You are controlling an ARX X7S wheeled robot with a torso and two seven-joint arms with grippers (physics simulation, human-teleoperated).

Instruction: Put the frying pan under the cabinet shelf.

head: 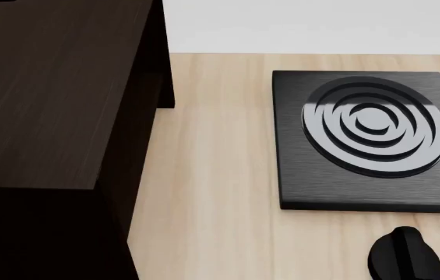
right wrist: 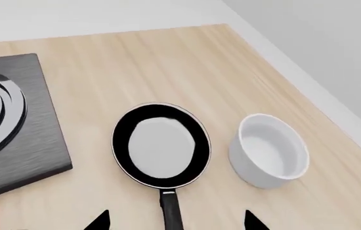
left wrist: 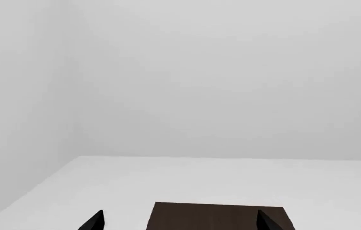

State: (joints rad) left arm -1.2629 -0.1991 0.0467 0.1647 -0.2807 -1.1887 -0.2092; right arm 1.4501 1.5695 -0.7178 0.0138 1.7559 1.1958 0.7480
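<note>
Fingertips (right wrist: 97, 221) of the right gripper (right wrist: 175, 221) spread wide, straddling the frying pan (right wrist: 161, 145) handle, not touching. White bowl (right wrist: 269, 149) just beside pan. Left gripper (left wrist: 179, 221) also wide, above cabinet shelf (left wrist: 216, 216).

The light was bright, even and soft, with only faint shadows on the desk (right wrist: 187, 62). Broad pale glare sat on the stove plate (head: 372, 137) rings and inside the frying pan (right wrist: 161, 145); everything looked sharp, without blur.

Simulated kitchen: pale wooden counter (head: 212, 175), black stove plate (head: 313, 175), frying pan (right wrist: 161, 146), white bowl (right wrist: 268, 151).
</note>
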